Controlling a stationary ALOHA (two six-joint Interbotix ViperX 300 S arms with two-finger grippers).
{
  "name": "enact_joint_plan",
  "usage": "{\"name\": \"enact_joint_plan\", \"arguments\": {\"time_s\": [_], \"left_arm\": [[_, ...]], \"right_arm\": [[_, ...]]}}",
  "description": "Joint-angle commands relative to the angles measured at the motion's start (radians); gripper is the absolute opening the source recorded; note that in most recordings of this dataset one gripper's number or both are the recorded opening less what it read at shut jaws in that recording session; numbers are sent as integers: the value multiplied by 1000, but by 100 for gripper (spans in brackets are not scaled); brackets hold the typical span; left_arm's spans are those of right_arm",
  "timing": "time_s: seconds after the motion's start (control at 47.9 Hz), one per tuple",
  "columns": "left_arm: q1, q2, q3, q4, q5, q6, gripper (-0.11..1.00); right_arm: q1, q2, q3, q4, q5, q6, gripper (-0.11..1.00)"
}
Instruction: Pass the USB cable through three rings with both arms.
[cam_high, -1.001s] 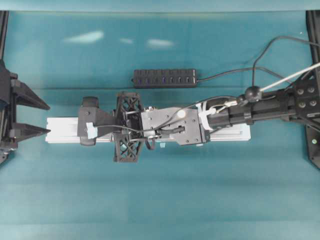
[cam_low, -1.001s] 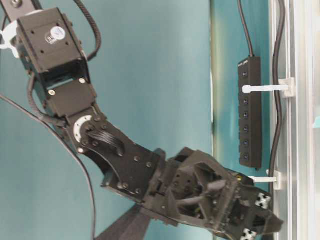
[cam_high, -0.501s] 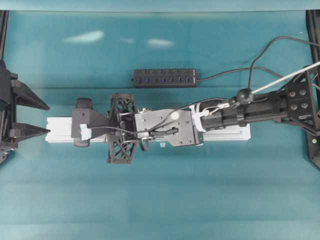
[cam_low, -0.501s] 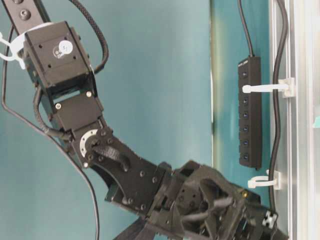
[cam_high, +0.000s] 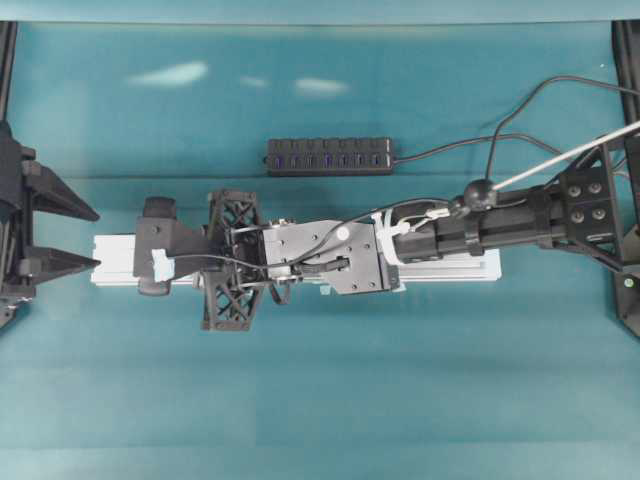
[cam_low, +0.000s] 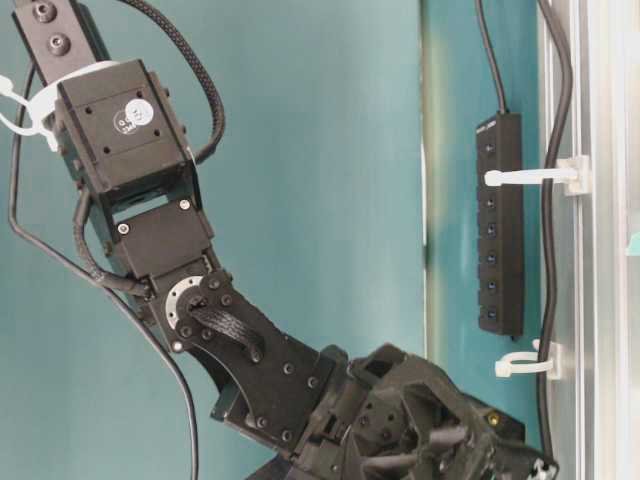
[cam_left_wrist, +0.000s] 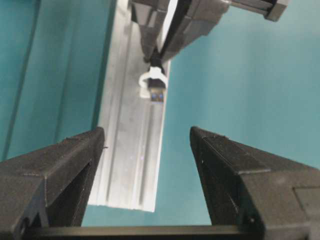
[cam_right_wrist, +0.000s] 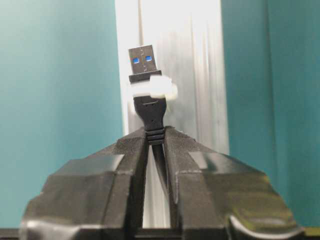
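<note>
One camera looks straight down on the whole counter (cam_high: 320, 400). A second stands low and close, its picture turned sideways. Each wrist camera looks along its own hand; both share one ring (cam_left_wrist: 156, 77) on the rail (cam_left_wrist: 130, 150).

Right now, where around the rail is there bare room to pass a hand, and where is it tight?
Bare cloth lies below the rail along the near side, and above the USB hub. Between hub and rail the strip is narrow. The rail's middle is crowded: the right end effector grips the USB cable at a ring. The left end effector waits open at its left end.
</note>
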Motion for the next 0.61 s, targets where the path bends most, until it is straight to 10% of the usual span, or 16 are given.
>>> {"name": "enact_joint_plan", "arguments": {"time_s": [0.0,0.584], "left_arm": [[2,12,-2,2,-15,-2,78],[2,187,112,2,-311,14,78]], "right_arm": [[6,-8,-12,9,-40,18,-8],[-6,-28,-2,17,-104,120,-8]]}}
